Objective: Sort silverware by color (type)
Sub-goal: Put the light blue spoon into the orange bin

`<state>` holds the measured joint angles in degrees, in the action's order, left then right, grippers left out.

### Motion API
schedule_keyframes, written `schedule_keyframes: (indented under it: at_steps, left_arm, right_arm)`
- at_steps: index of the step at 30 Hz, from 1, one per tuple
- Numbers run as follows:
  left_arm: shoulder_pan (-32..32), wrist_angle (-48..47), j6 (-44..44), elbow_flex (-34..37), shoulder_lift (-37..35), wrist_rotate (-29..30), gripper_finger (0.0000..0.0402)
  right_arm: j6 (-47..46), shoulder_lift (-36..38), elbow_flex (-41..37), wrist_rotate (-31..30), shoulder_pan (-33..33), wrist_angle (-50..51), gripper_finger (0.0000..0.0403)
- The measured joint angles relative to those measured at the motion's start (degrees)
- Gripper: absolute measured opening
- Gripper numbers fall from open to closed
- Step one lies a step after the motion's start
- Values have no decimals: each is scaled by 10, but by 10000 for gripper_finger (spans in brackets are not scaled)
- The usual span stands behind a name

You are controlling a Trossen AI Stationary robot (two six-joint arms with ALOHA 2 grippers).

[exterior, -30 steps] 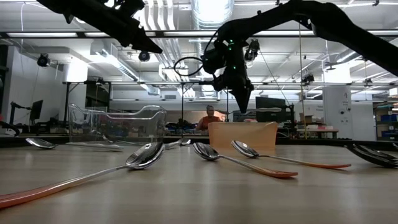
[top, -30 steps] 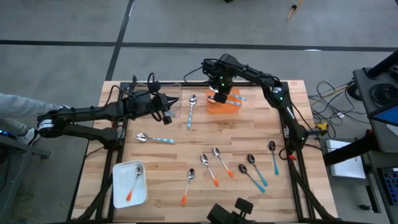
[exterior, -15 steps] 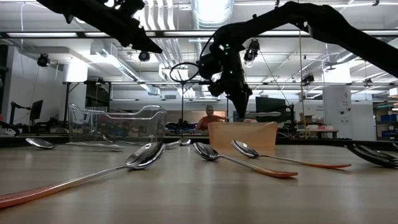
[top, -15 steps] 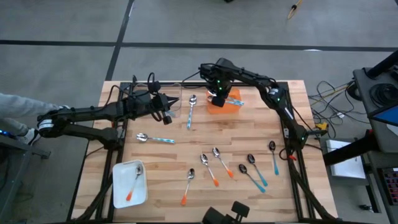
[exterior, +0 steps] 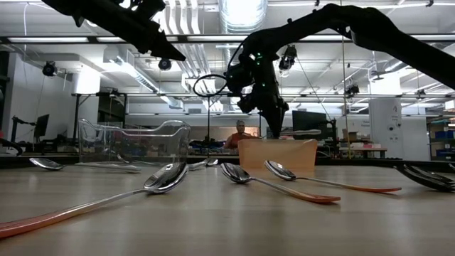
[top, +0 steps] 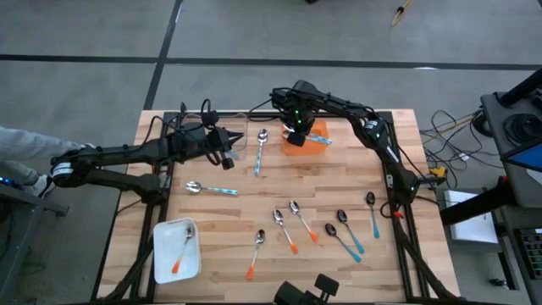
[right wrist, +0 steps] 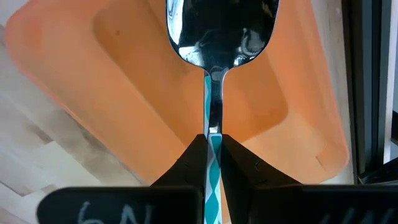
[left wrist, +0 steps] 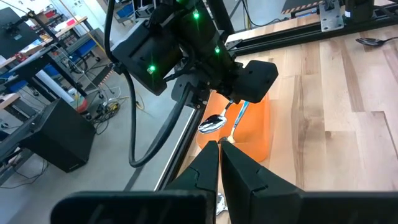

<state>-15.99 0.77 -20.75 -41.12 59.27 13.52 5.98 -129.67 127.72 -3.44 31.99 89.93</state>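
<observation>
Right claw (right wrist: 211, 146) clamped on light-blue-handled spoon (right wrist: 214, 37), held above orange bin (top: 306, 141) near worktop (top: 339, 182) far edge. Left claw (left wrist: 219, 144) fully closed, empty, raised beside clear container (exterior: 135, 141).

Open tabletop (top: 339, 182) beside orange bin (top: 305, 142)

This looks like a robotics lab or workshop. Behind the wooden table (exterior: 227, 213) run exposed ceiling ducts (exterior: 242, 14), strip lights and monitors on benches (exterior: 309, 121), and a person (exterior: 240, 134) sits far off, probably at a desk.
</observation>
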Motion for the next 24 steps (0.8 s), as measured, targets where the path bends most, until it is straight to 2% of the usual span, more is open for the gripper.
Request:
schedule_keyframes:
  at_steps: [24]
  left_arm:
    - [0, 0, 0, 0, 0, 0, 0]
  right_arm:
    - [-4, 0, -14, -11, 0, -17, 18]
